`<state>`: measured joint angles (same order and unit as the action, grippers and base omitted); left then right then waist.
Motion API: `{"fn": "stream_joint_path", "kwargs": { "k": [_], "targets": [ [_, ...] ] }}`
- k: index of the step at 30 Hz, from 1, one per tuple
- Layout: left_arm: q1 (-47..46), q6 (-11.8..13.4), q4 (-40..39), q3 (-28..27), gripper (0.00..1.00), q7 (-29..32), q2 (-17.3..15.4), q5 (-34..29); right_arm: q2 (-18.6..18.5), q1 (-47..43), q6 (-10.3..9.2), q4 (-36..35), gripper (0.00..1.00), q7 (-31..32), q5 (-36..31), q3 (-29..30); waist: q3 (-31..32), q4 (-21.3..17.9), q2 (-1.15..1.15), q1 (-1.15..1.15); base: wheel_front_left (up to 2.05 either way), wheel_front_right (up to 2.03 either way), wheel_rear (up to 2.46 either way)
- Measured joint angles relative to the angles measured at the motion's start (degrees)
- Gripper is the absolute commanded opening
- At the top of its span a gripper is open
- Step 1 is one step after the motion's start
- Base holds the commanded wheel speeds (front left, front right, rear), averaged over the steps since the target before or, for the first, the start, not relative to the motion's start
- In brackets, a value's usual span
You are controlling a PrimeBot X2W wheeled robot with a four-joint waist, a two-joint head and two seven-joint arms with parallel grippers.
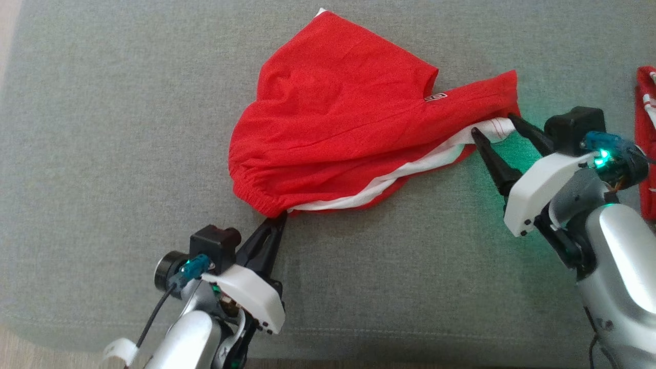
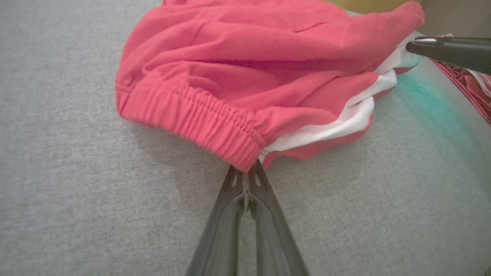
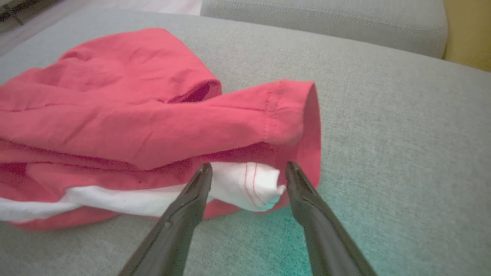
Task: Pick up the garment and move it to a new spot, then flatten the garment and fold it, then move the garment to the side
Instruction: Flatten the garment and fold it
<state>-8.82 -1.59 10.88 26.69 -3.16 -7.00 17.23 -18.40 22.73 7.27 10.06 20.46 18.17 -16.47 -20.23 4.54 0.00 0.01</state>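
The garment (image 1: 338, 118) is a pair of red shorts with a white side stripe, lying crumpled on the grey cushion. My left gripper (image 1: 279, 218) is shut on the corner of its elastic waistband (image 2: 215, 126) at the near edge, seen close in the left wrist view, where the left gripper (image 2: 248, 168) pinches the cloth. My right gripper (image 1: 494, 125) stands open around the white hem end of the leg (image 3: 249, 184); in the right wrist view, the right gripper (image 3: 247, 168) has a finger on each side of that white fold.
A second red and white cloth (image 1: 647, 138) lies at the right edge of the grey sofa seat (image 1: 102, 154). A back cushion (image 3: 326, 19) rises behind the seat. Bare grey fabric extends left and in front of the garment.
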Motion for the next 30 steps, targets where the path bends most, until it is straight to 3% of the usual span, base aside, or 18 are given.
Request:
{"fn": "stream_joint_path", "kwargs": {
  "k": [1,7,14,20,30],
  "targets": [
    [0.00,0.00,0.00,0.00,0.00,0.00,0.00,0.00,0.00,0.00,0.00,0.00,0.00,0.00,0.00,0.00,0.00,0.00,0.00,0.00,0.00,0.00,0.00],
    [-0.07,0.12,-2.10,-0.35,0.00,-1.83,-0.48,-0.03,-0.33,-0.99,0.00,-1.92,0.00,-1.23,2.02,1.52,0.83,0.20,0.00,0.00,0.00,0.00,0.00],
    [-0.42,2.41,-14.74,-3.90,0.00,-1.45,-5.39,-2.12,3.92,-10.71,0.00,-14.64,0.00,-7.65,4.67,10.57,4.96,-0.11,0.00,-0.01,0.00,0.00,0.00],
    [-4.49,3.12,-24.41,-6.57,0.00,1.48,-7.50,-2.54,7.22,-12.10,0.00,-25.82,0.00,-10.57,6.53,15.73,9.11,-0.86,0.00,-0.01,0.00,0.00,0.00],
    [-12.74,2.87,-34.35,-7.42,0.00,6.82,-8.68,-2.49,9.06,-11.98,0.00,-41.21,0.00,-7.87,5.36,21.65,14.04,-3.08,0.00,-0.01,0.00,0.00,0.00]
  ]
}}
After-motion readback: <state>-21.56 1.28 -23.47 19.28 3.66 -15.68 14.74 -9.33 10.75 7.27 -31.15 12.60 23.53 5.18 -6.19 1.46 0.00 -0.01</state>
